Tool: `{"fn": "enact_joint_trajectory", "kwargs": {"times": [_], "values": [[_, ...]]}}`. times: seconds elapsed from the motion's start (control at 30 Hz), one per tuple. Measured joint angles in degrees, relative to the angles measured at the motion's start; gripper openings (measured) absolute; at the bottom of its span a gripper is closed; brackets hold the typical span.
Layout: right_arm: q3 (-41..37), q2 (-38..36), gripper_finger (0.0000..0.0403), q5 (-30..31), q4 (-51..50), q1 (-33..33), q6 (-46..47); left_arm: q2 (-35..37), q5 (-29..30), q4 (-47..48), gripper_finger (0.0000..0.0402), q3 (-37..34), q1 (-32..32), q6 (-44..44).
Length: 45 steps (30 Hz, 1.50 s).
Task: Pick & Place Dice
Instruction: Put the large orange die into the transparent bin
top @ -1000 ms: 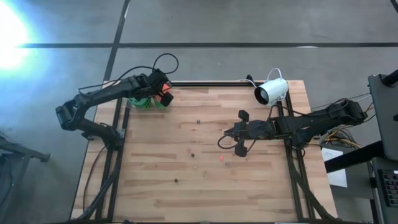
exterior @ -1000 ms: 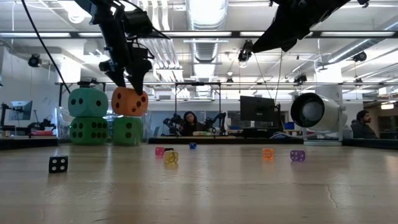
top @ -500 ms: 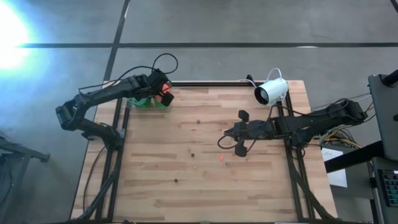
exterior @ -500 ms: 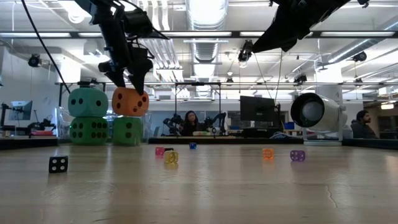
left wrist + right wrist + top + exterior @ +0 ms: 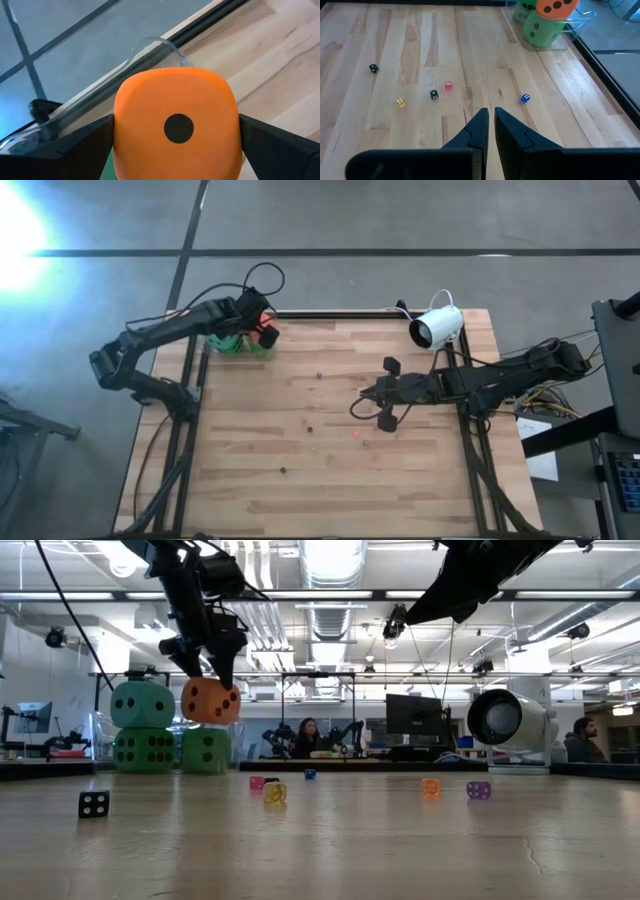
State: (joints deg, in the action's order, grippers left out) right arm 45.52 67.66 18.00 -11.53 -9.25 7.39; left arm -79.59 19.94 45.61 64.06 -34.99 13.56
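Observation:
The orange-red die [image 5: 175, 100] sits between the fingers of my left gripper [image 5: 212, 675] at the table's far left corner. It is directly over a green die [image 5: 205, 750]. Beside them a teal die [image 5: 141, 705] rests on a second green die [image 5: 143, 750]. In the high view my left gripper [image 5: 258, 328] covers most of this stack. My right gripper [image 5: 490, 117] is shut and holds nothing. It hangs above the table's middle right [image 5: 364, 394], far from the dice. My left gripper is open around the orange-red die, one finger beside each of two opposite side faces [image 5: 119, 132]. The fingers come steeply from above, and the one-pip face looks up at the wrist. The die is slightly tilted, its underside [image 5: 208, 723] at the green die's top; I cannot tell whether it rests there.
Tiny dice lie scattered on the wood: black [image 5: 93, 803], yellow [image 5: 275, 793], pink [image 5: 257, 783], blue [image 5: 524, 98], orange [image 5: 430, 786], purple [image 5: 478, 790]. A white lamp [image 5: 437, 328] stands at the far right. A clear tray [image 5: 572, 27] holds the green dice.

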Motion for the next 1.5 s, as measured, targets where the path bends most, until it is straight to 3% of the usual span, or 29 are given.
{"fn": "enact_joint_trajectory", "kwargs": {"times": [0.33, 0.63, 0.83, 1.5], "values": [[0.0, 0.0, 0.0027, 0.0, -0.01, 0.01, -0.01, 0.04, 0.62, 0.79, 0.0393, 0.15, -0.41, 1.63], [0.0, 0.0, 0.0027, 0.0, 0.0, 0.0, 0.03, 0.04, -0.04, 0.56, 0.0332, 0.13, -0.63, 1.9], [0.0, 0.0, 0.0027, 0.0, 0.0, 0.0, 0.01, 0.02, 0.99, 0.97, 0.039, 0.13, -1.01, 1.66], [0.0, 0.0, 0.0027, 0.0, -0.02, 0.0, 0.03, 0.0, 1.03, 3.11, 0.0388, 0.1, -1.0, 3.24]]}}
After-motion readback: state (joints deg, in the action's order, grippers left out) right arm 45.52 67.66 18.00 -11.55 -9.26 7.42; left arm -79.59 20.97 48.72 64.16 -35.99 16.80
